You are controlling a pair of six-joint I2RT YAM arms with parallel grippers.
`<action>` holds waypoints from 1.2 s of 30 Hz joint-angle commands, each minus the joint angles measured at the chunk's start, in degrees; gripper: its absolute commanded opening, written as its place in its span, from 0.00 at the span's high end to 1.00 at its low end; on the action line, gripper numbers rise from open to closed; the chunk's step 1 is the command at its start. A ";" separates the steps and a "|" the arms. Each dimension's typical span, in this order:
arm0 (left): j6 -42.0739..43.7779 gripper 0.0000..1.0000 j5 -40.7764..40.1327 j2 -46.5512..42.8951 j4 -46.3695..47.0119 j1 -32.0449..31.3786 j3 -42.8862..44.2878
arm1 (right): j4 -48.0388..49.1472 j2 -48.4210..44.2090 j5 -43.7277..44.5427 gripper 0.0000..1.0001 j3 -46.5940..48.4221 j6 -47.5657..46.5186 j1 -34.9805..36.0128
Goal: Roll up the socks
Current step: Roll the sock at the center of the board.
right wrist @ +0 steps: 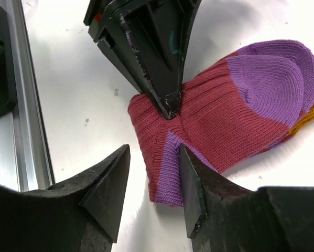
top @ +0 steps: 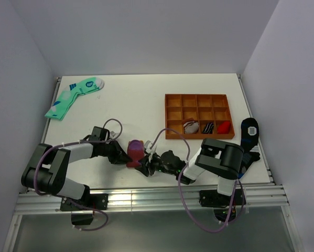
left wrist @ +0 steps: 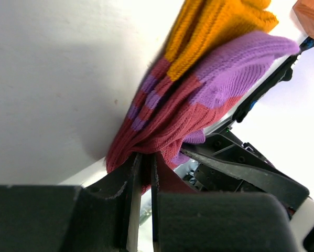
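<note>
The socks (top: 135, 151) lie between the left pincer (top: 126, 156) and right pincer (top: 145, 168), the tray (top: 196, 95) behind, rightward.

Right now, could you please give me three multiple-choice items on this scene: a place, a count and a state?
1. Where do the mint-green socks lie? A) far-left corner of the table B) near-right corner C) centre
2. How many tray compartments hold something? A) one B) three C) six
3. The left fingers are: A) spread wide B) shut on the maroon socks C) out of view
1 A: they lie far left in the top view. 2 B: three near-row compartments are filled. 3 B: the left wrist view shows them pinching the knit.
</note>
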 commanded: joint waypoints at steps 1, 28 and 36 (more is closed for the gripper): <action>4.55 1.00 -5.72 2.58 -3.73 2.49 1.90 | -7.44 3.78 1.77 0.50 -1.54 -0.66 1.58; 6.75 1.00 -1.77 6.01 -10.59 4.78 7.18 | -7.95 10.82 26.12 0.49 0.21 -5.14 11.60; 7.28 1.00 -1.24 5.92 -11.91 4.87 7.80 | -21.40 9.06 30.70 0.50 7.06 -7.52 13.53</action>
